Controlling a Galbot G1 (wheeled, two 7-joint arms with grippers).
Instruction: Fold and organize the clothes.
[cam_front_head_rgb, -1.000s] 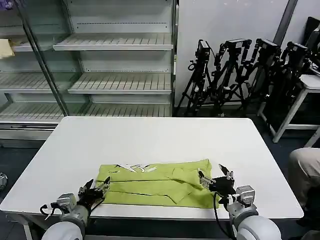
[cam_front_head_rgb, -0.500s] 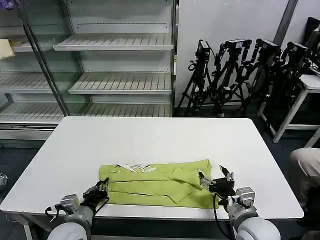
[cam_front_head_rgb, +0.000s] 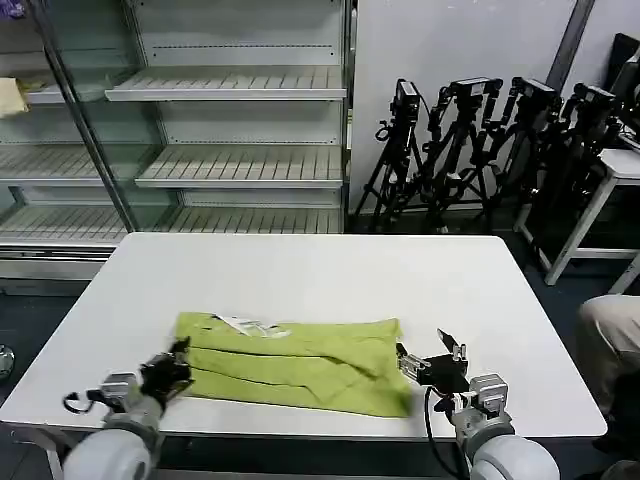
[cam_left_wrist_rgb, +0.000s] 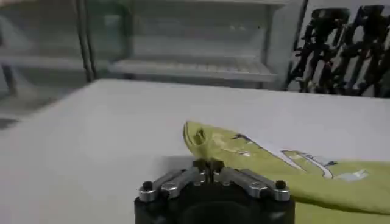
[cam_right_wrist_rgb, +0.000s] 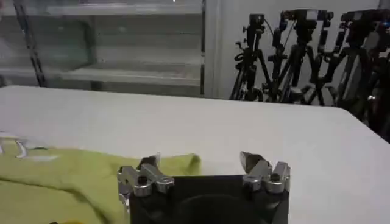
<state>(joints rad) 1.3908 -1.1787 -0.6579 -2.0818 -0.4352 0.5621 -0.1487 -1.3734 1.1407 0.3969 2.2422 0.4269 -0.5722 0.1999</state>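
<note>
Lime yellow-green T-shirt (cam_front_head_rgb: 290, 362) lies folded into a long band on the white desk (cam_front_head_rgb: 310, 275), toward the desk's near edge and slightly skewed, its left end farther from that edge than its right end. Creases run lengthwise along the band.

Left hand (cam_front_head_rgb: 168, 373) sits at the shirt's left end, low over the desk's near edge. In the head view its fingers are dark and crowded against the fabric, and the grip cannot be made out there. The left wrist view settles it: the left hand (cam_left_wrist_rgb: 209, 167) has both fingertips drawn together to a single point, clenched, with the shirt (cam_left_wrist_rgb: 286, 167) just beyond and beside that point. Cloth is pinched between the tips. The same view shows the shirt's corner curled up off the desk and a pale printed patch on the fabric, detail the head view gives only as a white smear by the shirt's far edge.

Right hand (cam_front_head_rgb: 432, 357) is at the shirt's right end, just past the fabric edge. In the right wrist view the right hand (cam_right_wrist_rgb: 201, 164) is released, fingers spread wide, one above the shirt's (cam_right_wrist_rgb: 73, 182) end, the other above bare desk.

Empty shelving (cam_front_head_rgb: 200, 120) stands behind the desk, camera tripods (cam_front_head_rgb: 480, 150) beside it.
</note>
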